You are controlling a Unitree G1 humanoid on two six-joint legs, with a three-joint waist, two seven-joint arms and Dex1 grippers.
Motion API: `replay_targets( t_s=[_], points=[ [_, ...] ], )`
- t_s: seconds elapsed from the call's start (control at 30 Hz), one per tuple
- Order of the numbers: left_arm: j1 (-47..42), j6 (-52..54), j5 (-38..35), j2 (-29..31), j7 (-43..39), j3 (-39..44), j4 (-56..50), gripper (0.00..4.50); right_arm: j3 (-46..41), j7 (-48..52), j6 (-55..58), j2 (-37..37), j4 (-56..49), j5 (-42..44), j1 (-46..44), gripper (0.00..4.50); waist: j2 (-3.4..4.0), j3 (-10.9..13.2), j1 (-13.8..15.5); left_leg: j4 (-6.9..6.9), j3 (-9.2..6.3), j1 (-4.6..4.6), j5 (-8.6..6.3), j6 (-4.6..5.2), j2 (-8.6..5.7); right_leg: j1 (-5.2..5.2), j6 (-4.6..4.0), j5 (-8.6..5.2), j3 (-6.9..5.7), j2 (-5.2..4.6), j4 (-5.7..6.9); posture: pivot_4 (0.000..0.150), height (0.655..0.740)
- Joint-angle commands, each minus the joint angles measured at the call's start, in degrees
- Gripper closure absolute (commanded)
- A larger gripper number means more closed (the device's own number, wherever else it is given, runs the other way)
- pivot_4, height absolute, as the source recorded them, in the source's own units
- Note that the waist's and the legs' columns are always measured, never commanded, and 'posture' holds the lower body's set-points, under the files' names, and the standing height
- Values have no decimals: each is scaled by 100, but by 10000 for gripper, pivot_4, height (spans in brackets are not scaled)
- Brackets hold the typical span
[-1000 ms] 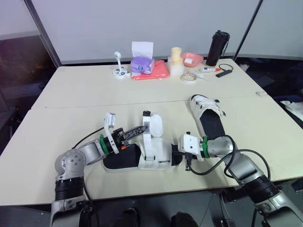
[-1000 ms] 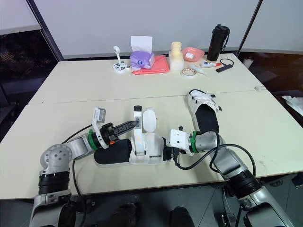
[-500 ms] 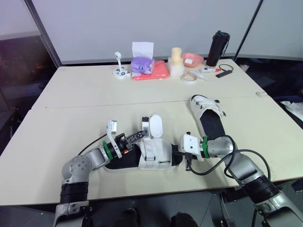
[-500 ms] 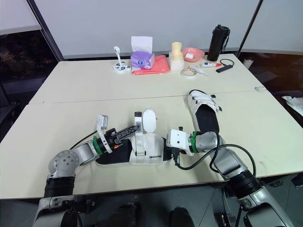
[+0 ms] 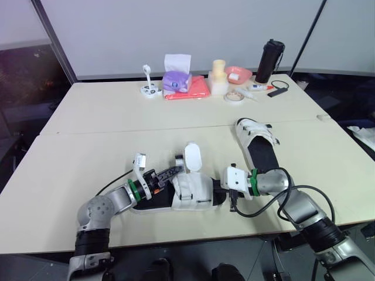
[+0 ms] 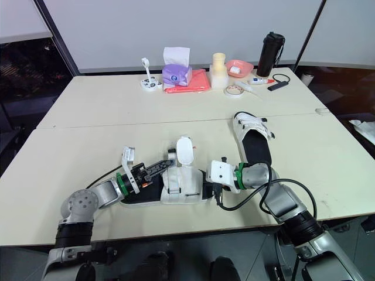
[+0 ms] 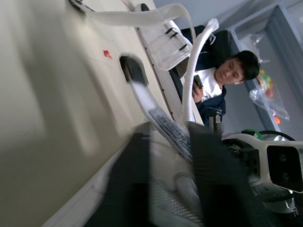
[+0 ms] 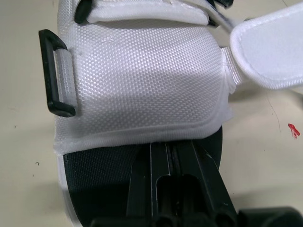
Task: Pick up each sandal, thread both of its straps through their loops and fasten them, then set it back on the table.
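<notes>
Your left pincer (image 5: 174,171) is starting to open at the thin strap (image 7: 161,124) of the near sandal (image 5: 190,190). The strap runs right between the two black fingers, on the side of the sandal facing away from you. The wide white flap (image 5: 191,157) on that same sandal is standing up loose just beside the strap, not fastened down.

Your right pincer (image 5: 219,188) is at the right-hand end of the sandal. From the wrist cam it looks closed on the black sole there, with the fingers lying over the footbed. The black loop (image 8: 59,80) sits on the sandal's edge with nothing through it.

The sandal itself is flat on the table (image 5: 117,123). The other sandal (image 5: 258,146) is off past its right end, further back, also flat and apart from it. There's a person (image 7: 222,75) sitting beyond the sandal in the left wrist cam.
</notes>
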Motion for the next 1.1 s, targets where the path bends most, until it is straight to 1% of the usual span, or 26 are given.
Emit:
replay_targets(
  t_s=[0.03,0.1,0.17,0.3,0.43,0.57,0.7,0.8,0.83,0.87,0.93,1.0,1.07,1.1],
  points=[
    [124,73,-59,36,210,112,-147,18850,197,52,221,-121,419,-360,201,45000,0,-6,0,0,0,0,0,0,0,1,0,0,0,0,-1,1500,7400],
    [174,53,-17,91,280,83,-169,9584,201,51,221,-115,421,-362,201,45000,1,-16,0,0,0,0,-1,-2,0,0,0,0,0,-1,-1,1500,7400],
    [210,-65,173,197,364,10,-139,288,204,50,222,-105,432,-363,193,45000,5,-28,4,-1,0,6,-4,-6,0,1,-1,-1,0,-1,-3,1500,7400],
    [95,-339,454,400,465,-57,22,288,209,44,215,-85,460,-377,172,45000,12,-61,-6,-1,4,18,-8,-12,0,9,-5,-2,-1,-2,-4,1500,7400],
    [-201,-750,691,665,285,-166,371,288,224,32,215,-69,474,-372,154,45000,26,-75,-11,-1,2,21,-9,-13,1,11,-7,-3,-2,-1,-4,1500,7400],
    [-535,-915,653,982,-282,-281,577,288,244,13,203,-51,506,-376,132,45000,27,-77,-28,-1,1,21,-9,-13,2,7,-14,1,-7,2,-4,1500,7400],
    [-702,-867,694,1304,-882,-515,634,288,243,-3,193,-40,527,-379,119,45000,25,-76,-30,-15,-1,14,-8,-13,2,-12,-15,0,-1,1,-5,1500,7400],
    [-775,-836,744,1438,-1185,-575,699,288,234,-2,192,-28,526,-387,123,45000,13,-69,-3,-18,-5,6,-2,-2,-2,-19,-11,-2,2,-3,-10,1500,7400],
    [-808,-820,745,1494,-1344,-590,707,5656,230,-4,194,-27,521,-386,128,45000,10,-67,-3,-18,-6,5,-4,-4,-2,-20,-11,-2,2,-3,-11,1500,7400],
    [-841,-804,754,1547,-1497,-615,709,8669,228,-6,196,-26,517,-385,133,45000,8,-66,-4,-18,-6,5,-8,-11,-3,-20,-11,-2,2,-3,-11,1500,7400],
    [-940,-844,791,1609,-1759,-668,719,17671,229,-12,198,-26,514,-387,139,45000,7,-65,-5,-18,-6,4,-9,-12,-2,-20,-11,-2,1,-2,-11,1500,7400],
    [-1072,-953,850,1633,-2008,-750,716,28121,236,-16,200,-24,512,-390,143,45000,6,-65,-9,-18,-5,4,-9,-13,-2,-20,-11,-2,0,-3,-11,1500,7400],
    [-1189,-1137,953,1666,-2326,-884,668,37539,233,-15,201,-28,506,-387,148,45000,6,-65,-13,-19,-4,3,-9,-13,-2,-20,-11,-3,0,-4,-13,1500,7400],
    [-1241,-1203,1007,1673,-2445,-943,670,37539,230,-15,200,-32,504,-385,152,45000,6,-65,-12,-21,-4,3,-9,-13,-2,-20,-11,-3,1,-4,-14,1500,7400]
  ],
)
